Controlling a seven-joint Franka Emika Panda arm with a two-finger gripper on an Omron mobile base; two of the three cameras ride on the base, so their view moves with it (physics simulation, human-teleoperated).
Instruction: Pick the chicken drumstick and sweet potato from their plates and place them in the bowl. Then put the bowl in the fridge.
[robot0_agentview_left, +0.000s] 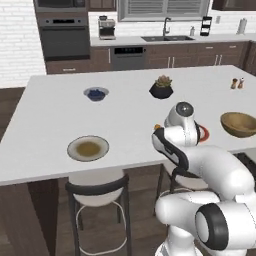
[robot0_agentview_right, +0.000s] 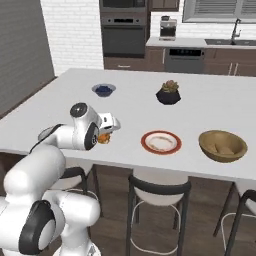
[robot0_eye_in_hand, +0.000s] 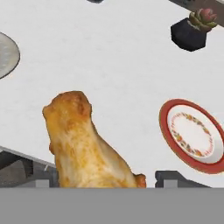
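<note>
The gripper (robot0_agentview_right: 106, 134) hangs over the near edge of the counter (robot0_agentview_left: 55, 115), between the grey plate (robot0_agentview_left: 72, 148) on its left and the red plate (robot0_agentview_right: 145, 142) on its right. The fingers (robot0_eye_in_hand: 173, 176) stand wide and pinch the drumstick (robot0_eye_in_hand: 83, 144) at its lower end, so most of the orange lump sticks out beyond the tips. From the hand view it looks clear of the counter, with white surface showing behind it.

Both plates look bare. The bowl (robot0_agentview_right: 220, 155) sits at the far right, beyond the red plate and near the counter's near edge. A pale shape lies inside it, probably the sweet potato, though it is too small to be sure. The fridge is yet to come.

The step in hand appears to be carrying the drumstick to the bowl. To do it well:
- Keep the pinch firm, because the grip is low on a lumpy, long piece that could pivot or slip.
- Travel right at a height that passes over the red plate and the bowl's rim.
- Stay on the near side, away from the plant pot (robot0_agentview_right: 168, 95).
- Centre over the bowl's hollow, lower until the drumstick is inside the rim, then release, so it neither bounces out nor tips the bowl.
</note>
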